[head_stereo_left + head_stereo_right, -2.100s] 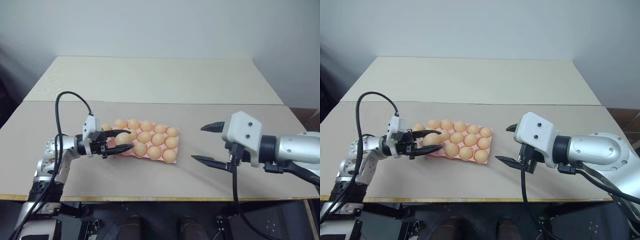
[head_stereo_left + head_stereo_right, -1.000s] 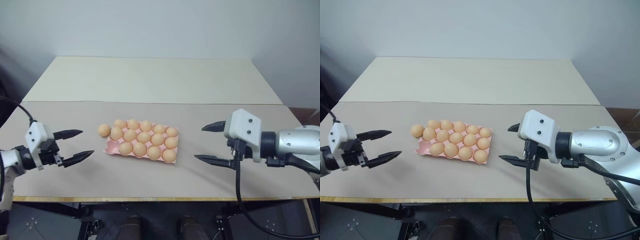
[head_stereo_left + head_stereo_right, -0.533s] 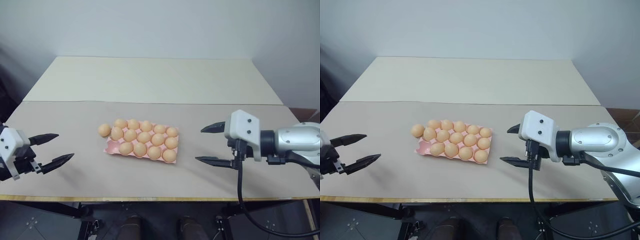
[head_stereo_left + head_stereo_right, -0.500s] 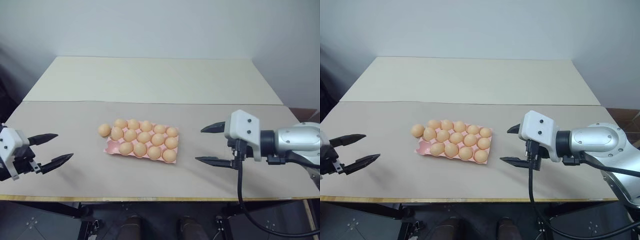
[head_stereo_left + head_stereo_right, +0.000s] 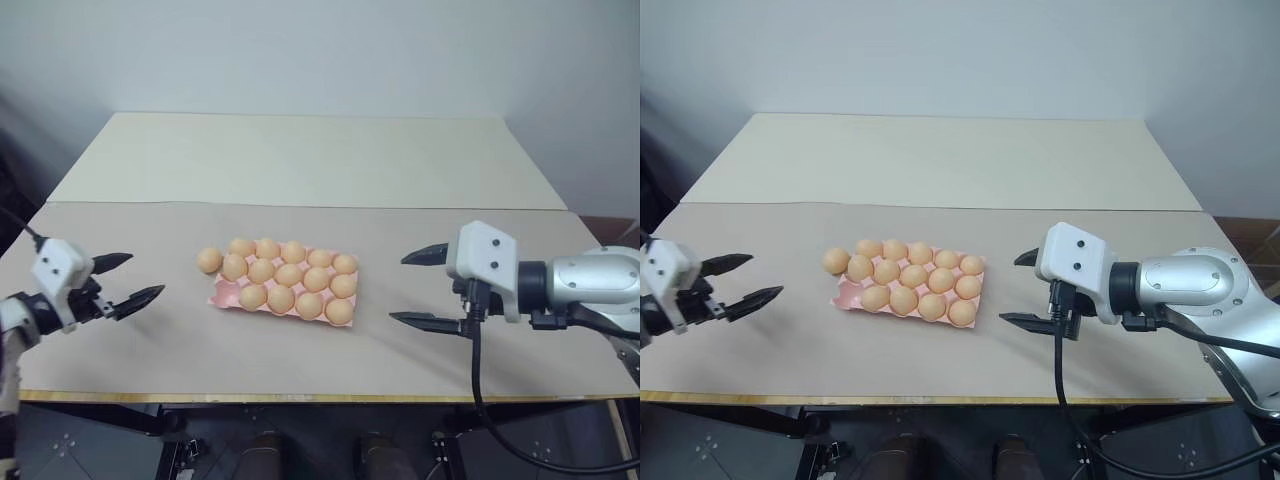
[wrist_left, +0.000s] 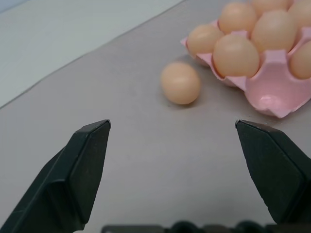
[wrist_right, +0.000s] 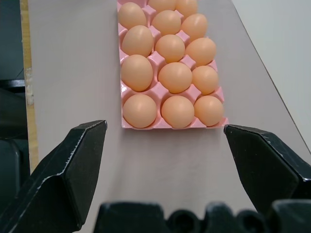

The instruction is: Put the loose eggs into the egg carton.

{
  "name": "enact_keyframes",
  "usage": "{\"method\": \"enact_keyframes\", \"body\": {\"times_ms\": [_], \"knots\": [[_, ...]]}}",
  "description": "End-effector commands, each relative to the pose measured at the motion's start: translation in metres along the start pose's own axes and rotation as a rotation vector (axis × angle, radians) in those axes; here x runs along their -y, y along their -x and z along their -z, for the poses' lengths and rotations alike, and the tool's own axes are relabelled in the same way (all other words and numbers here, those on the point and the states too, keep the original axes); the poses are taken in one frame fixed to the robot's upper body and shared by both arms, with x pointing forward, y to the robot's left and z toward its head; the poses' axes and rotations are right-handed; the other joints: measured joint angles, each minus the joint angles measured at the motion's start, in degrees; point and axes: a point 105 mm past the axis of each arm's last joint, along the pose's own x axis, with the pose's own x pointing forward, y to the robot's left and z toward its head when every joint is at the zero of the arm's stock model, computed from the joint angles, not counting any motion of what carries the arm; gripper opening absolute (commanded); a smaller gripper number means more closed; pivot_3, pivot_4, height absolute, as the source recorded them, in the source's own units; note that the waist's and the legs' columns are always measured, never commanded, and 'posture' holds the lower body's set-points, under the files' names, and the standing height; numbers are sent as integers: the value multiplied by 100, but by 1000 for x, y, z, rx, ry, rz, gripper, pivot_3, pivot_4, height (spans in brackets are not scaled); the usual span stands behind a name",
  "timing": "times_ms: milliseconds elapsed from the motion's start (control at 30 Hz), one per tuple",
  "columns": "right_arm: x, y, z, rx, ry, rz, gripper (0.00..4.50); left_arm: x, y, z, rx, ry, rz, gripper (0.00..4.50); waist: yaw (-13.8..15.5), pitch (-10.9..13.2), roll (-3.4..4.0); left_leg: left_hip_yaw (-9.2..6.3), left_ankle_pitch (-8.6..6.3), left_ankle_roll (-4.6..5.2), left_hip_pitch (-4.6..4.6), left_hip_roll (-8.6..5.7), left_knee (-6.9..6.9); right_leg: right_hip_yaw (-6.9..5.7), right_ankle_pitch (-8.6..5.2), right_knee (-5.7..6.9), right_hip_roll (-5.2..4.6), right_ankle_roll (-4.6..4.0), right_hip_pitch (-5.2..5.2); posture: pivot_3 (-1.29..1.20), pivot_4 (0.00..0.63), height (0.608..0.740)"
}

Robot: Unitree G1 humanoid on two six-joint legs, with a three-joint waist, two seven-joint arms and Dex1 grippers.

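egg carton point(image 5: 290, 285): long axis left-right | loose egg point(image 5: 208, 261): beside far-left corner (on table) | both grippers: spread, empty

Pale orange-tan eggs point(image 5: 281, 297) fill all but one cup of a plain pink egg carton point(image 5: 219, 296), one matching loose egg point(image 5: 208, 261) at its 10 o'clock. Beige-grey table point(image 5: 300, 360), black fingers point(image 5: 137, 299) on white housings.

Grey-beige tabletop point(image 5: 400, 200); pink egg carton point(image 5: 222, 295) lies near centre; one loose egg point(image 5: 208, 261) on tabletop, just off carton's 10 o'clock corner.
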Motion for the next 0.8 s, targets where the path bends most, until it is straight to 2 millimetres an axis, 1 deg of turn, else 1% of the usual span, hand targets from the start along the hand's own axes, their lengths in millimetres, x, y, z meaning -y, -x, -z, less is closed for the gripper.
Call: {"method": "enact_keyframes", "body": {"times_ms": [33,133,267,467,533,667,800], "knots": [[1,3,-4,-6,32,28,4500,-5,-12,3,21,-35,0,4482,-1,0,0,0,0,0,-3,-1,0,0,0,-1,-1,0,-1,0,150,740],[1,4,-2,-23,33,37,4500,-3,-26,7,46,-36,31,4482,1,0,-1,-2,0,0,-2,-5,0,-2,0,1,-3,1,0,0,150,740],[1,7,-1,-32,26,50,4500,-4,-44,0,120,11,52,4482,1,-1,-2,-3,0,0,-2,-5,1,-2,0,3,-4,1,1,0,150,740],[3,11,-2,-39,14,82,4500,-3,-67,5,78,-7,77,4482,4,-1,-2,-5,0,1,-4,-9,5,-4,1,4,-5,2,2,0,150,740],[3,13,0,-47,9,90,4500,0,-73,8,66,-10,100,4482,4,-1,-3,-5,0,1,-5,-9,5,-5,1,4,-4,3,2,0,150,740],[3,14,1,-51,3,103,4500,2,-81,2,111,15,119,4482,-2,-1,-3,-5,0,1,-7,-9,6,-5,1,5,-4,3,0,0,150,740],[5,14,-1,-43,2,117,4500,4,-92,-1,108,12,121,4482,-4,-1,-3,-8,1,1,-7,-9,7,-7,1,7,-3,3,0,0,150,740]]}}
